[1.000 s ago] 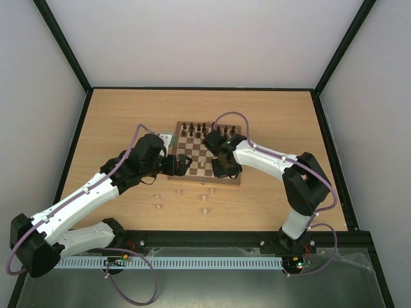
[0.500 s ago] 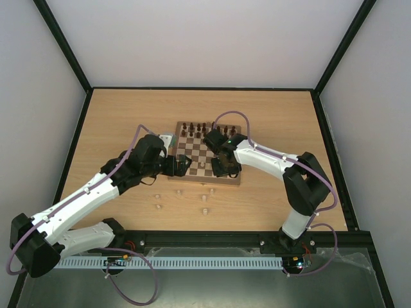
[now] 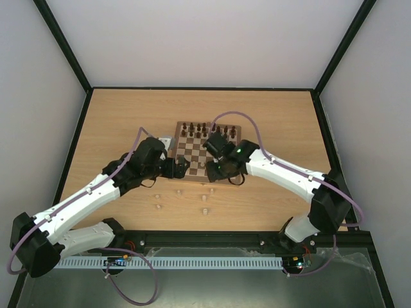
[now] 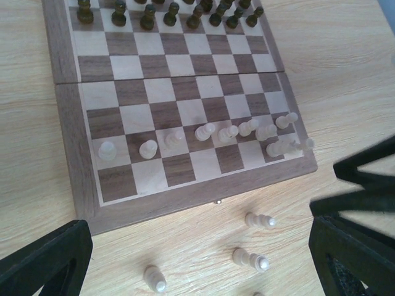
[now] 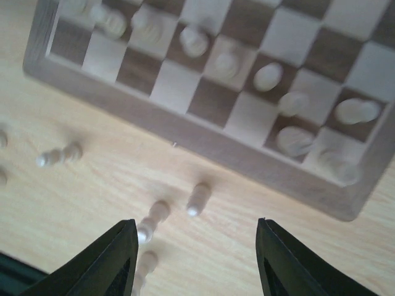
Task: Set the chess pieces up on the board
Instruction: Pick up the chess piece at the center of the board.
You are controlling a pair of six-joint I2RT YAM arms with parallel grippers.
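Note:
The board (image 3: 192,149) lies mid-table. Several pale chess pieces (image 4: 207,131) stand in a row on its near side, and two more (image 4: 289,147) sit at the near right corner. Loose pale chess pieces (image 3: 204,199) lie on the table in front of the board; in the left wrist view they show as three pieces (image 4: 259,219), in the right wrist view as several (image 5: 197,198). My left gripper (image 3: 178,168) hangs open at the board's near left edge, holding nothing. My right gripper (image 5: 197,265) is open and empty above the table just in front of the board's frame (image 5: 203,142).
Dark brown pieces (image 4: 173,12) fill the far rows of the board. A black frame (image 3: 257,239) runs along the table's near edge, and grey walls stand on both sides. More pale pieces (image 3: 158,205) lie further left on the table.
The right gripper has opened and drawn back from over the board's near squares to the table in front of it, its elbow swinging out to the right. The left arm has barely moved.

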